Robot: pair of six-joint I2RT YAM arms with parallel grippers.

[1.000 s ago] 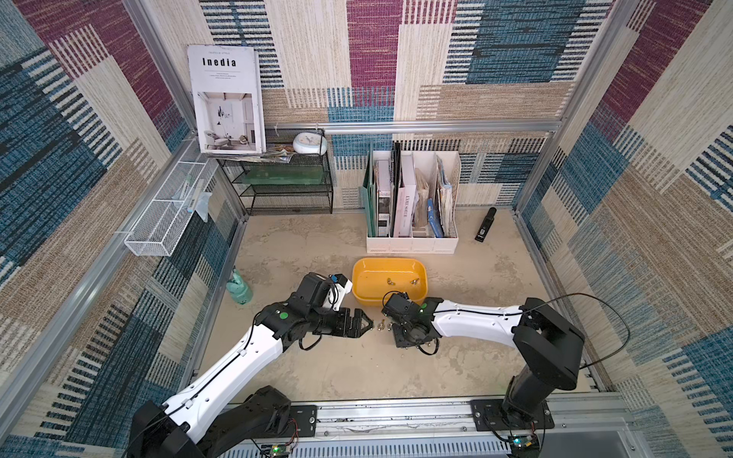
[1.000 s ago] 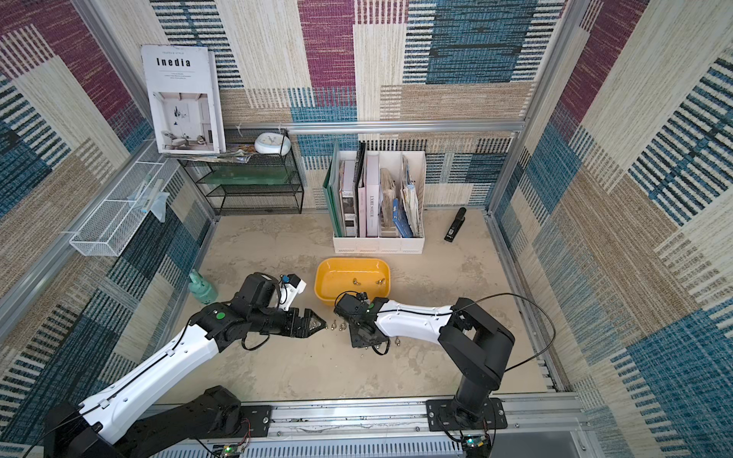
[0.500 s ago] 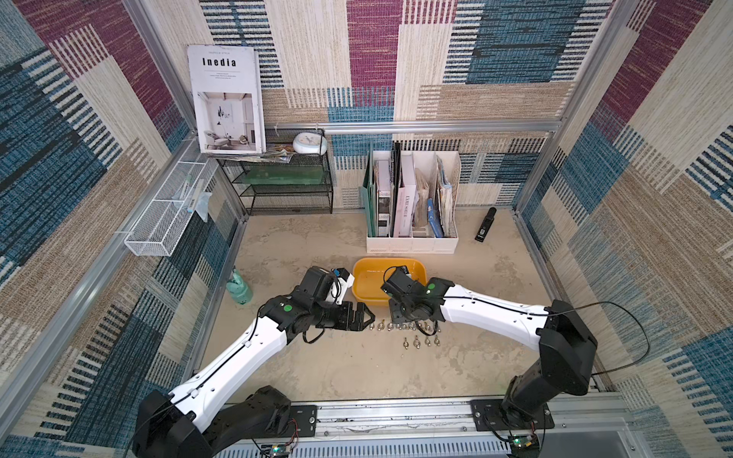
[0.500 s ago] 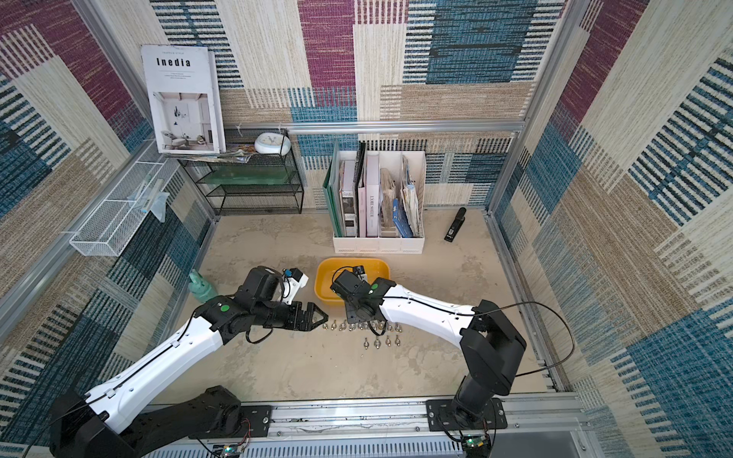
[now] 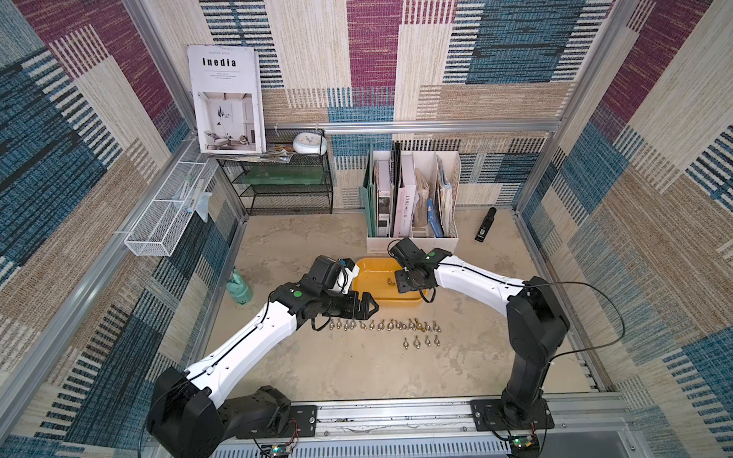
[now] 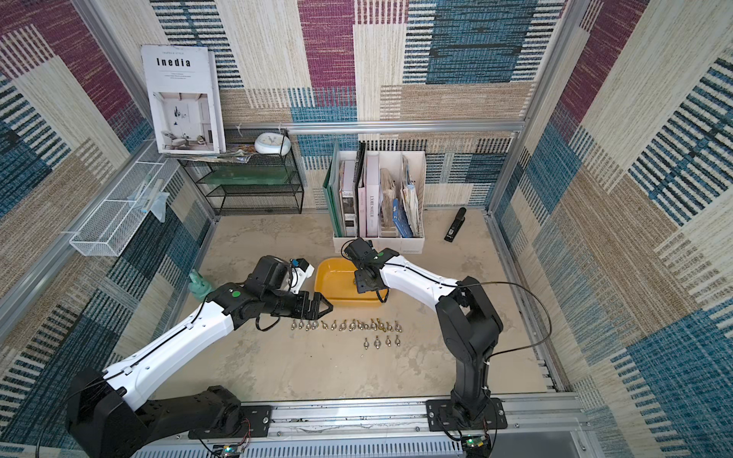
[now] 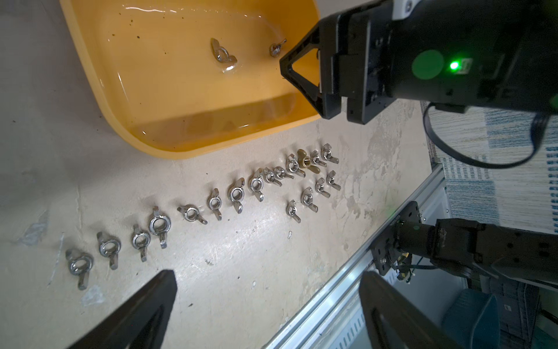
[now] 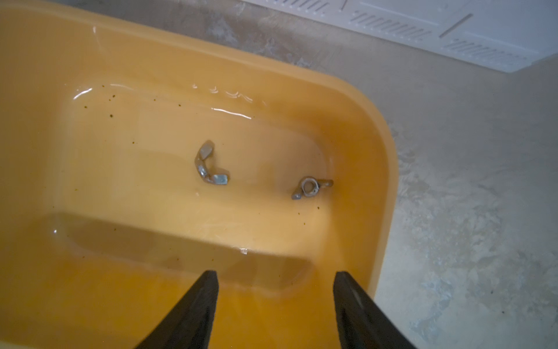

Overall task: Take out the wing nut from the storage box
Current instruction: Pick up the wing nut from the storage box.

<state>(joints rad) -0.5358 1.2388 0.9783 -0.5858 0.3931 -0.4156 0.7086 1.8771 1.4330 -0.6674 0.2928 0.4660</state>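
Lying flat mid-tub in the storage box (image 8: 383, 157): one wing nut (image 8: 211, 164); second wing nut (image 8: 311, 187) nearer the corner. Right claw (image 8: 274, 282) spread, empty, poised over the near wall, presumably lining up a pick. Left claw (image 7: 267, 276) spread wide, empty, held over the worktop (image 7: 241, 256) by the row of nuts (image 7: 215, 203), out of the way.

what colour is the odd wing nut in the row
Gold wing nut; clearest in left wrist view.
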